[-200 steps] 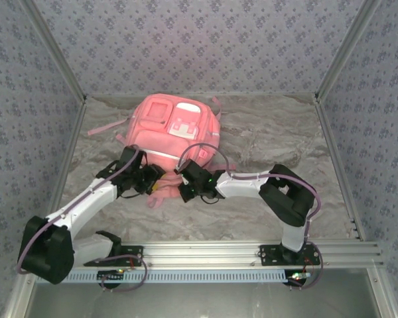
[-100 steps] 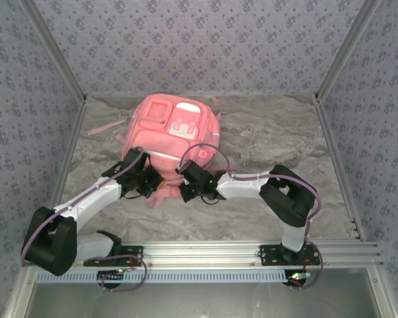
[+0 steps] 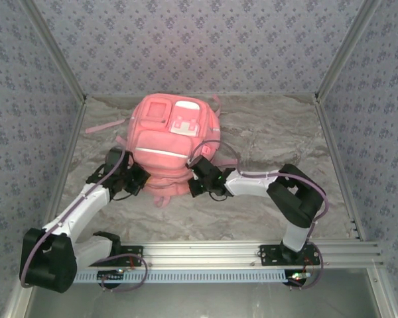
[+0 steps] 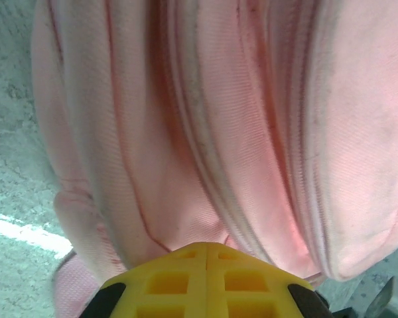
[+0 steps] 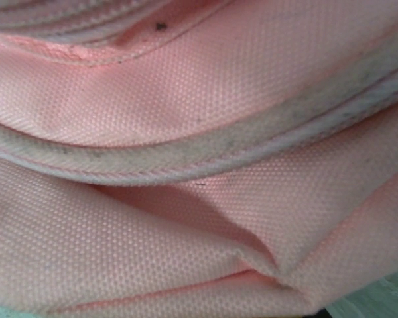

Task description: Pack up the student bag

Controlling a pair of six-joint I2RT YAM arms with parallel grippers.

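Left wrist: student bag (image 4: 219,132) cut off.

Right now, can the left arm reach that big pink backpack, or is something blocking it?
Probably yes. The left tool sits right at the near left edge of the student bag, and its wrist camera has pink fabric just ahead of the tips, with nothing between.

Even, soft overhead light; wrist close-ups are fairly sharp, shadows faint, a streak of glare on the table top at left.
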